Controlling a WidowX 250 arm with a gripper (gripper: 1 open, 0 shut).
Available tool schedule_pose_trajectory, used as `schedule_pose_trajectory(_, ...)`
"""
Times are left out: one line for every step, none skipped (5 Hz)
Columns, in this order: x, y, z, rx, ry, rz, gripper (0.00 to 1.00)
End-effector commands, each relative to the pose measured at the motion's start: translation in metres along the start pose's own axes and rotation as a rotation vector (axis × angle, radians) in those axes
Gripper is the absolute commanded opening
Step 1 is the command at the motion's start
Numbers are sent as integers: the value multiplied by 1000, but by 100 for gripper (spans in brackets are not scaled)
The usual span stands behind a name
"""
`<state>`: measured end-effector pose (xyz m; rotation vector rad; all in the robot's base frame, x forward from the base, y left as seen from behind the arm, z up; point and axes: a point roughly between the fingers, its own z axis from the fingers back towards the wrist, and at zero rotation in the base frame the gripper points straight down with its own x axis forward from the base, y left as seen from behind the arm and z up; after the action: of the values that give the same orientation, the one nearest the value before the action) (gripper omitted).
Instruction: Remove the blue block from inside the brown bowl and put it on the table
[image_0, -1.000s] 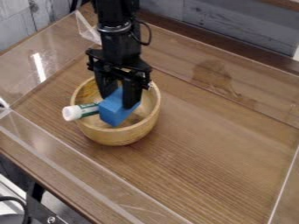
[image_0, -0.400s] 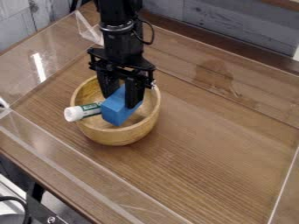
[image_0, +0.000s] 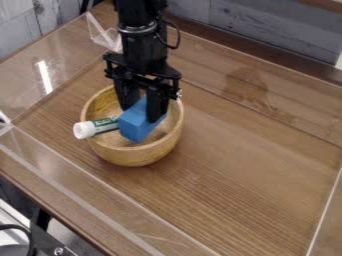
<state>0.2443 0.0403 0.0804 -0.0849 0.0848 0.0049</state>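
The blue block (image_0: 136, 123) hangs tilted over the brown bowl (image_0: 131, 148), its top end between the black fingers of my gripper (image_0: 142, 108), which is shut on it. The bowl is round, light wood, and sits left of centre on the wood-grain table (image_0: 247, 150). The arm comes straight down from the top of the view onto the bowl. The block's lower corner is just above the bowl's inside; I cannot tell whether it still touches.
A green-and-white tube (image_0: 94, 126) lies across the bowl's left rim, beside the block. Clear acrylic walls (image_0: 54, 170) edge the table at the front and left. Open tabletop stretches right of the bowl.
The gripper has risen a little and shifted slightly right, carrying the blue block up with it. Bowl and tube have stayed put.
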Motion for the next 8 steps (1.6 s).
schedule_pose_trajectory(10, -3, 24, 13, -85, -2, 0)
schedule_pose_trajectory(10, -5, 26, 10, -86, -5, 0)
schedule_pose_trajectory(11, -8, 28, 7, -87, -8, 0)
schedule_pose_trajectory(11, -11, 31, 4, -88, -12, 0)
schedule_pose_trajectory(11, -13, 32, 2, -88, -16, 0)
schedule_pose_trajectory(12, -16, 33, 1, -88, -20, 0)
schedule_pose_trajectory(12, -17, 34, 0, -87, -24, 0)
schedule_pose_trajectory(12, -19, 35, 0, -87, -29, 0)
